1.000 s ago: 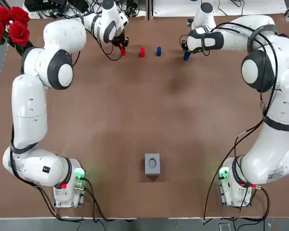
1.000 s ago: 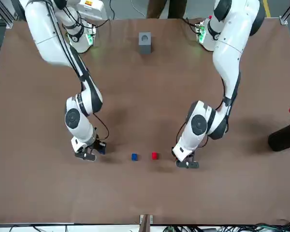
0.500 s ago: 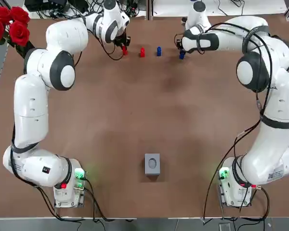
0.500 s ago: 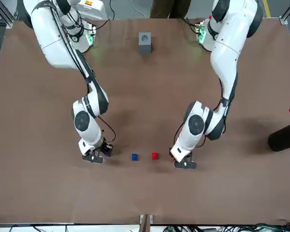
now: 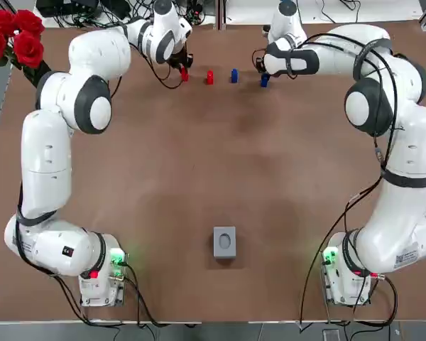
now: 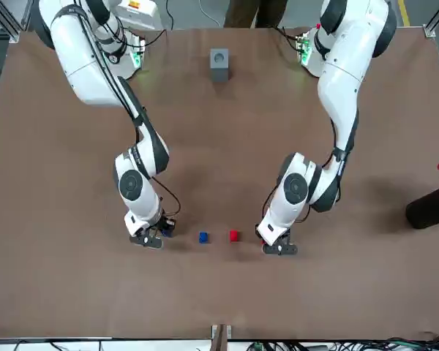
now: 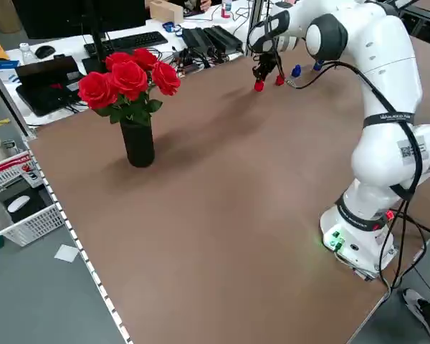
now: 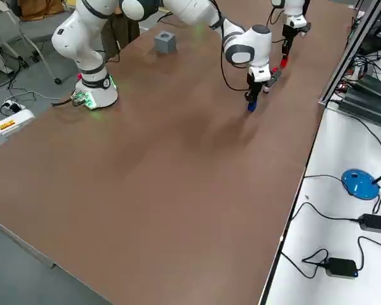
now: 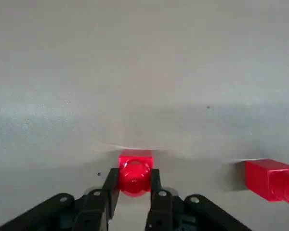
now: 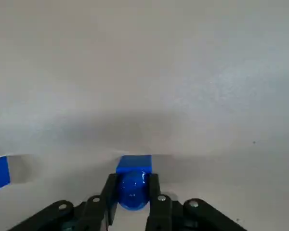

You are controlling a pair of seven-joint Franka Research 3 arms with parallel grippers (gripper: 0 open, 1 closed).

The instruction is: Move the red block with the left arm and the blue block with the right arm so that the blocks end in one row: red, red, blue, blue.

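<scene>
**Red at one end, blue at the other: seating the outer pair**

The carried red block (image 9: 135, 166) is pinched in the left tool (image 9: 133, 185), low over the brown surface (image 5: 220, 156); whether it touches down cannot be told. Just beside that tool, toward the right arm, stands the loose red block (image 5: 209, 77), and next to it the loose blue block (image 5: 233, 74). Just beyond, the right tool (image 10: 132, 188) pinches the carried blue block (image 10: 134, 166), equally low. To do this well, each tool should settle its block squarely, in line with the middle pair and evenly spaced. It should then spread open without nudging the block and rise straight up.
</scene>
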